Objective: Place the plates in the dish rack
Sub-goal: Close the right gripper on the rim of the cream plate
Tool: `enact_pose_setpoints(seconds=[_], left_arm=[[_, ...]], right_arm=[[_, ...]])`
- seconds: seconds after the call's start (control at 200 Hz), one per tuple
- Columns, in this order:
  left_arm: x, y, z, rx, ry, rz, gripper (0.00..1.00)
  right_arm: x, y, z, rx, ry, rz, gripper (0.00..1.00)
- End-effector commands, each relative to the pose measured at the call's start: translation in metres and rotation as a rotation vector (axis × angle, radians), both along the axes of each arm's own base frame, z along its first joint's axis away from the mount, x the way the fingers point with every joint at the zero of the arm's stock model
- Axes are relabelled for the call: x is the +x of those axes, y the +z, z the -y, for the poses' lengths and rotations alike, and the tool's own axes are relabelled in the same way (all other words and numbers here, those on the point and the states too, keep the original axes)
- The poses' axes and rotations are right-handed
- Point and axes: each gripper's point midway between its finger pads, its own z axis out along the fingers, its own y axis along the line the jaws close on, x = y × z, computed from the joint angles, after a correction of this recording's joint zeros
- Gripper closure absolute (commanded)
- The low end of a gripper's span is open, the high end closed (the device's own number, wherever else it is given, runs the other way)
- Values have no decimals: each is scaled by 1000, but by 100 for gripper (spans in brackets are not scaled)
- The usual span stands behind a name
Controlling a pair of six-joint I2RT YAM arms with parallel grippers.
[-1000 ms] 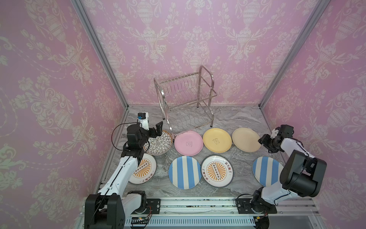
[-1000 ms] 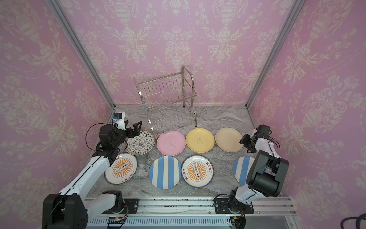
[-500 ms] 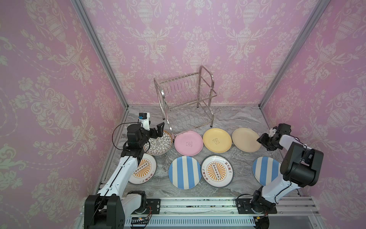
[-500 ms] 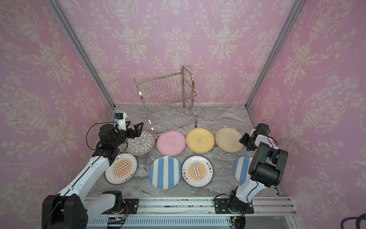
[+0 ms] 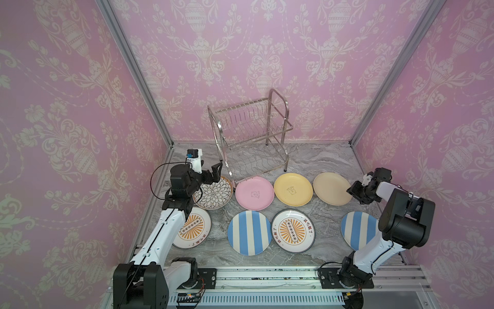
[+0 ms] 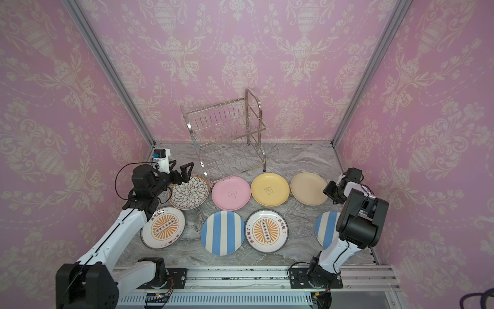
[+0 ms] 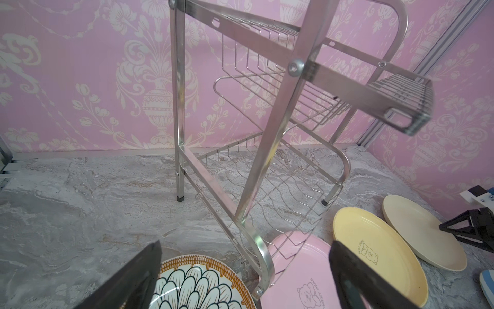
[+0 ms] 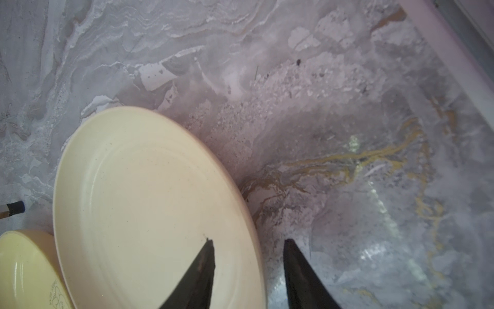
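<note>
Right hand straddles the rim of the cream plate, jaws half apart, empty. Likely stiff, slick, breakable: grip the rim.

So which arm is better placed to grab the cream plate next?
The right. The right gripper straddles the rim of the cream plate, one jaw on either side. The left gripper is open above the petal-patterned plate, far across the table.

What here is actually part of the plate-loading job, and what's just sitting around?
Part of the job: dish rack, pink plate, yellow plate, cream plate, petal-patterned plate, middle striped plate, right striped plate, middle sunburst plate, left sunburst plate.

Just there: marble tabletop, pink patterned walls, front metal rail.
</note>
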Motion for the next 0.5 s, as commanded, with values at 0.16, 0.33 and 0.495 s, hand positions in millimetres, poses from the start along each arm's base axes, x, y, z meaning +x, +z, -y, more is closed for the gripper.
enact_pose_setpoints(seconds=[0.16, 0.33, 0.495], left_arm=[[4, 1, 8, -16, -32, -9, 1], [6, -8, 6, 2, -22, -34, 1], [6, -8, 6, -1, -24, -34, 1]], right_arm=[[-1, -6, -1, 37, 6, -2, 58], [-2, -9, -4, 68, 22, -3, 60], [0, -11, -6, 93, 19, 4, 64]])
